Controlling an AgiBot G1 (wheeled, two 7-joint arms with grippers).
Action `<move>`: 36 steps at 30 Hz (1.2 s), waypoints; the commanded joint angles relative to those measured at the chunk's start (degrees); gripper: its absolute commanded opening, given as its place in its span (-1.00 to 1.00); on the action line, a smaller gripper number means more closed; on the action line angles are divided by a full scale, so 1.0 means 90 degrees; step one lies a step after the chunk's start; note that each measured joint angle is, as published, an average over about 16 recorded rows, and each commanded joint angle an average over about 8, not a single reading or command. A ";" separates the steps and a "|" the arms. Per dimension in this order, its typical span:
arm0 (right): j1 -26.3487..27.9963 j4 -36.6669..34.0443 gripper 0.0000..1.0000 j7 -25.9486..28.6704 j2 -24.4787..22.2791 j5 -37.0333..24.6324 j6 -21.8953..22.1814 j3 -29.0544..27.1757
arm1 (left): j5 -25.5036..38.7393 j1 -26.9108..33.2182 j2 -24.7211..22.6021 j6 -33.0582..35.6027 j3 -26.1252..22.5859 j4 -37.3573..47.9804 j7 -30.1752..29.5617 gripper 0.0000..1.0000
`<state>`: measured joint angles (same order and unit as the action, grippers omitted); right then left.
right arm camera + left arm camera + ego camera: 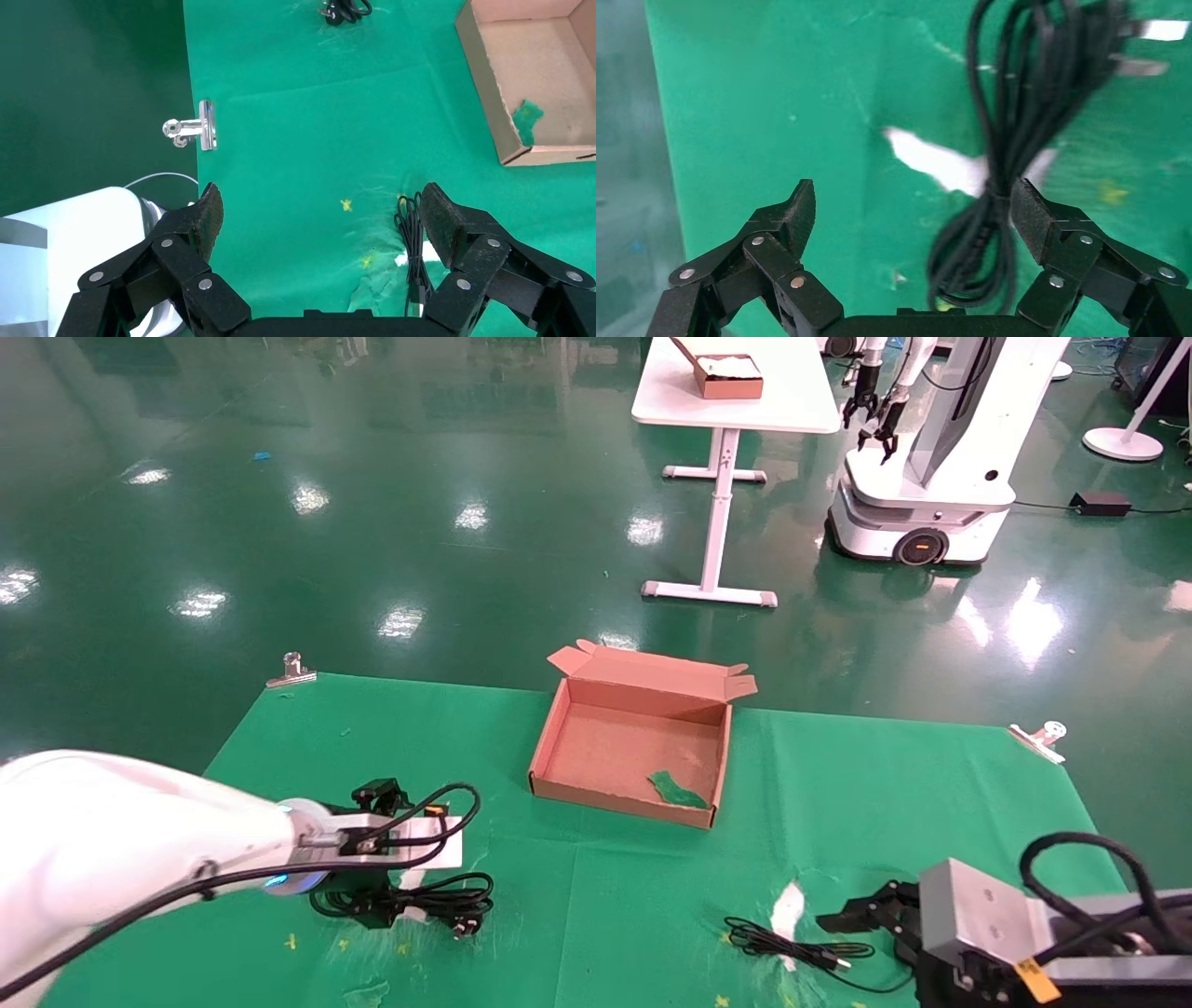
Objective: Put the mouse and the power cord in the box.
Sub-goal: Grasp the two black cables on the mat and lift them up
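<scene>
right gripper (838,919) low at the near right of the green cloth (838,784), jaws spread wide, holding nothing. just beside its tips lies a thin black cable (792,947) with a usb plug, bunched on the cloth by a white tear; the mouse body itself can't be made out. in the right wrist view the same thin cable (411,246) runs between the splayed fingers (204,214), not gripped.

left gripper (912,210) at near left, over the power cord (410,901), jaws released wide, empty. the coiled power cord (1003,168) lies on the cloth between the fingertips, plug end away from the wrist.

box (559,728) sits mid-cloth further back, open, lid flaps up at its far edge, green scrap (675,791) inside near its front right corner. well apart from both cables.

metal clips (291,671) at the cloth's far corners. beyond: white table (792,402), another robot (931,467).
</scene>
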<state>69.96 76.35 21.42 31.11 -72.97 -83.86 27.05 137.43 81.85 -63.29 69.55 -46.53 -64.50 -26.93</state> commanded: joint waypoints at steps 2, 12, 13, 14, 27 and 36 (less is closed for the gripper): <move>-0.0006 0.0010 1.00 0.0034 -0.0048 0.0027 -0.0004 -0.0015 | 0.0339 0.0054 -0.0244 -0.0110 -0.0096 0.0268 -0.0151 1.00; -0.0029 0.0022 1.00 0.0088 -0.0026 0.0013 0.0003 0.0026 | 0.0036 0.0115 -0.0120 0.0028 0.0013 0.0363 -0.0066 1.00; -0.0029 0.0021 1.00 0.0089 -0.0014 0.0009 0.0005 0.0033 | -0.0038 0.0130 -0.0072 0.0059 0.0049 0.0333 -0.0055 1.00; -0.0031 0.0019 1.00 0.0089 -0.0001 0.0005 0.0010 0.0040 | -0.0113 0.0141 -0.0020 0.0094 0.0084 0.0294 -0.0046 1.00; -0.0051 0.0013 1.00 0.0089 0.0042 0.0034 0.0046 0.0052 | -0.0110 -0.0005 -0.0082 0.0151 0.0047 0.0151 -0.0184 1.00; -0.0087 0.0026 1.00 0.0092 -0.0035 0.0063 0.0052 0.0036 | 0.0453 -0.0018 -0.0377 -0.0065 -0.0135 0.0264 -0.0391 1.00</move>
<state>69.23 76.56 22.24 30.90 -72.50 -83.41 27.44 141.03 81.68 -66.41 69.18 -47.56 -62.26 -30.38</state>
